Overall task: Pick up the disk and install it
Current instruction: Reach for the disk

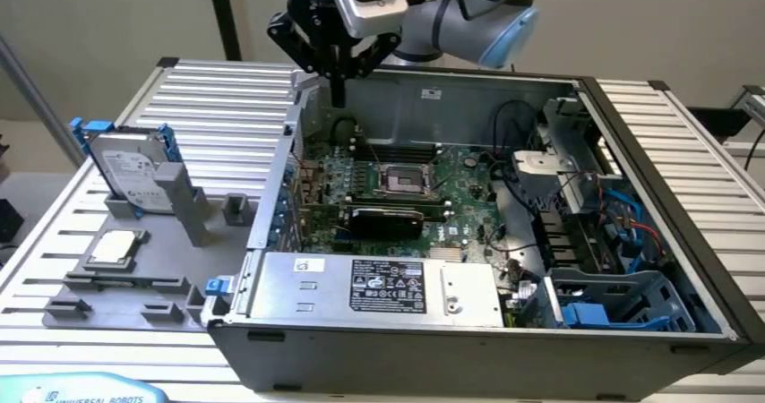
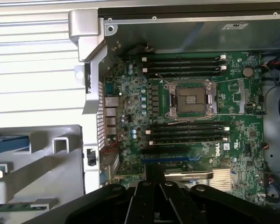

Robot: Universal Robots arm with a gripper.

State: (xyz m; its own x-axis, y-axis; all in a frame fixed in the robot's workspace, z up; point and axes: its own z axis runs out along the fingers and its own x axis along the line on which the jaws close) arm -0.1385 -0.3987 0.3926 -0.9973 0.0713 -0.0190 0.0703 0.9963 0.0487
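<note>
The hand (image 1: 339, 94) is hovering empty, fingers pressed together, above the open computer case (image 1: 299, 358) at upper centre, while the disk (image 1: 132, 172) is standing unpicked in the grey holder (image 1: 179, 208) at left, neither grasped nor installed.

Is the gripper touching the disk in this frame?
Apart. The exterior view shows the gripper above a far corner of the open computer case, while the disk stands in the grey holder, well off toward that view's left.
</note>
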